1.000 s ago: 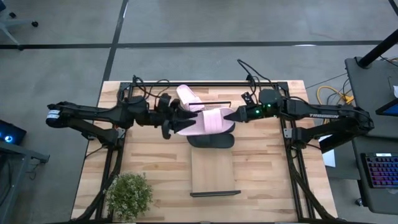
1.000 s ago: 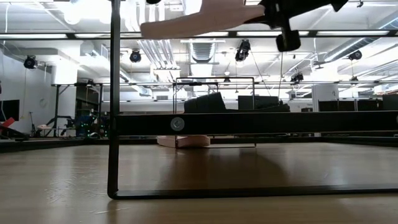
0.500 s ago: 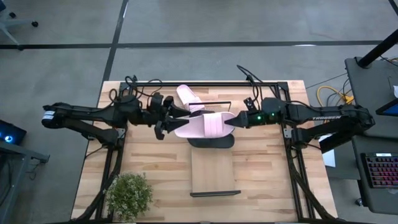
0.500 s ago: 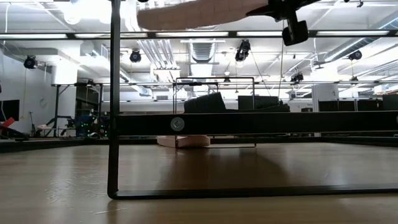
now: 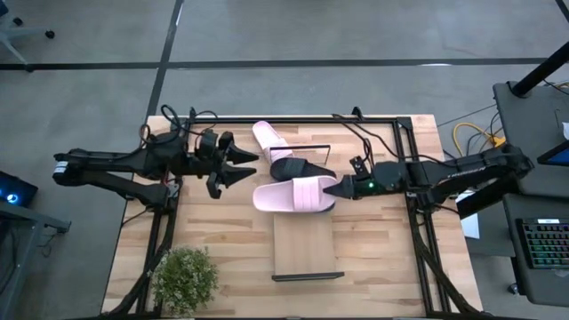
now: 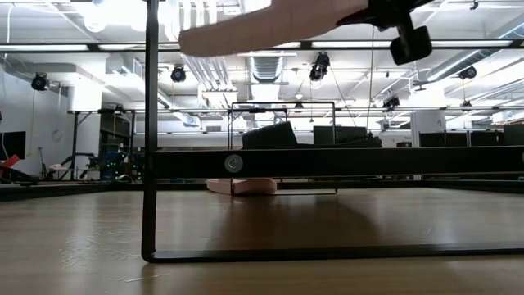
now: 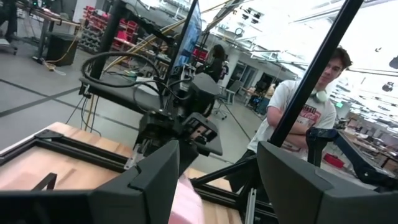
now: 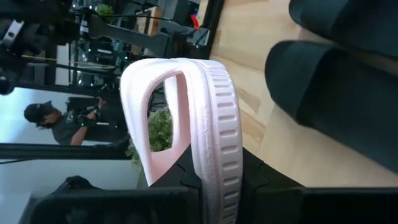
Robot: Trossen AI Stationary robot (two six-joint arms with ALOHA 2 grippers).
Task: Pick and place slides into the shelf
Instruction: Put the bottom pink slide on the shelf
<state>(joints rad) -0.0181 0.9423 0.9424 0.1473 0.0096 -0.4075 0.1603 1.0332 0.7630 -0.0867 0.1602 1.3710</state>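
Note:
My right gripper is shut on a pale pink slide, which hangs in the air over the far end of the light-wood shelf board. In the low view this slide floats high above the table. My left gripper is open, a short way left of the slide's free end, and touches nothing. A black slide lies on the shelf board just beyond the held one. A second pink slide lies near the far rail. The right wrist view shows two black slides below. My right gripper holds the pink slide by the end nearest its strap, pinched between the two fingers. It comes level from the table's right, along the slide's length. The slide is lifted clear, roughly level, its free end pointing toward the left arm.
A potted plant stands at the near left corner. Black frame rails run along both sides and the far edge. The shelf's wire frame stands at the near end. A person stands beyond the table.
My left gripper has come off the pink slide's free end and drawn back toward the table's left. My right gripper has carried the slide toward the near edge, which uncovered the black slide that lay under it.

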